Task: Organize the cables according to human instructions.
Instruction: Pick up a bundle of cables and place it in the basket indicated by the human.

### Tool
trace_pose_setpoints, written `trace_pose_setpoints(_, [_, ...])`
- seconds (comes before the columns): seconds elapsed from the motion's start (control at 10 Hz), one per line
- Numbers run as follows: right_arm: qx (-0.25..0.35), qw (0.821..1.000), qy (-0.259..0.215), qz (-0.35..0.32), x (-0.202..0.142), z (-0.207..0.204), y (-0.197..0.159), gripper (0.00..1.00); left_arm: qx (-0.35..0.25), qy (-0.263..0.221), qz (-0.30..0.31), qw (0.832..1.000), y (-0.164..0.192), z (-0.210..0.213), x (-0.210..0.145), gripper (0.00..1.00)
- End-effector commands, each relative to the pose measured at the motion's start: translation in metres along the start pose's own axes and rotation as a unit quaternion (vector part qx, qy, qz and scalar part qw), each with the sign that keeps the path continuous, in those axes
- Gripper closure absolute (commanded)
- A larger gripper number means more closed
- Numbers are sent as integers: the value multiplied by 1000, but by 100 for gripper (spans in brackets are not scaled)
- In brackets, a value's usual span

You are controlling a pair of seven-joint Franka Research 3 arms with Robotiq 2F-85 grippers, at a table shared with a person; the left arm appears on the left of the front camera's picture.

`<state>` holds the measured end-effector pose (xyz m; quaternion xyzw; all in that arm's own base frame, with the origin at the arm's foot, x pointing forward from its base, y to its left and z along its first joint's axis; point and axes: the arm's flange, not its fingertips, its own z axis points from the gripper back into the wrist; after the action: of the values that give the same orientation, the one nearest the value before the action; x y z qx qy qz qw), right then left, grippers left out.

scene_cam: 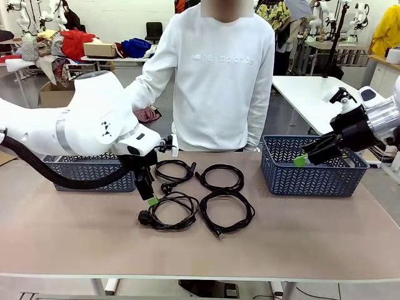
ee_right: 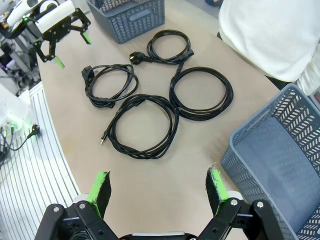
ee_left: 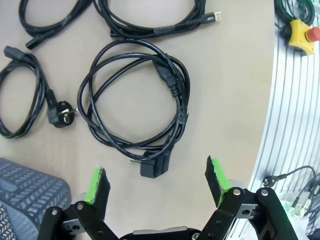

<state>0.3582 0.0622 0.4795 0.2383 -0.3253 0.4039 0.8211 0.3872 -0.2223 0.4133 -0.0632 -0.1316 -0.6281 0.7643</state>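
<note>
Four black cables lie coiled in a square at the table's middle: far left (scene_cam: 175,170), far right (scene_cam: 220,177), near left (scene_cam: 170,211) and near right (scene_cam: 226,211). My left gripper (scene_cam: 150,195) hangs open just above the near-left coil's left side. In the left wrist view that coil (ee_left: 135,100) lies ahead of my open left gripper (ee_left: 156,180), its angled plug (ee_left: 152,167) between the green pads, untouched. My right gripper (scene_cam: 310,156) is open high over the table beside the right basket. In the right wrist view my right gripper (ee_right: 157,187) is open and holds nothing, with the coils (ee_right: 142,125) beyond it.
A blue-grey basket (scene_cam: 94,174) stands at the left behind my left arm, another basket (scene_cam: 312,178) at the right. A person in a white sweater (scene_cam: 219,69) stands at the far edge. A red stop button (ee_left: 305,32) sits off the table edge.
</note>
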Motion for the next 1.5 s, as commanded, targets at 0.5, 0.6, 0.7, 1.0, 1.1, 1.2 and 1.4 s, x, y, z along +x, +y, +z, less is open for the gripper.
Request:
trace_pose_setpoints(0.5, [6, 1000, -10, 13, 2, -2, -5, 0, -11, 14, -31, 999, -7, -16, 10, 0])
trace_pose_setpoints(0.6, [6, 1000, -10, 13, 2, -2, -5, 0, -16, 23, -41, 999, -8, -25, 16, 0])
trace_pose_setpoints(0.7, [6, 1000, -10, 13, 2, -2, -5, 0, -25, 33, -52, 998, -11, -33, 20, 0])
trace_pose_setpoints(1.0, [6, 1000, -10, 13, 2, -2, -5, 0, -48, 69, -76, 994, -25, -63, 30, 0])
trace_pose_setpoints(1.1, [6, 1000, -10, 13, 2, -2, -5, 0, -54, 78, -81, 992, -27, -74, 31, 0])
trace_pose_setpoints(1.2, [6, 1000, -10, 13, 2, -2, -5, 0, -60, 82, -85, 991, -26, -83, 34, 0])
trace_pose_setpoints(1.4, [6, 1000, -10, 13, 2, -2, -5, 0, -61, 95, -89, 990, -21, -98, 39, 0])
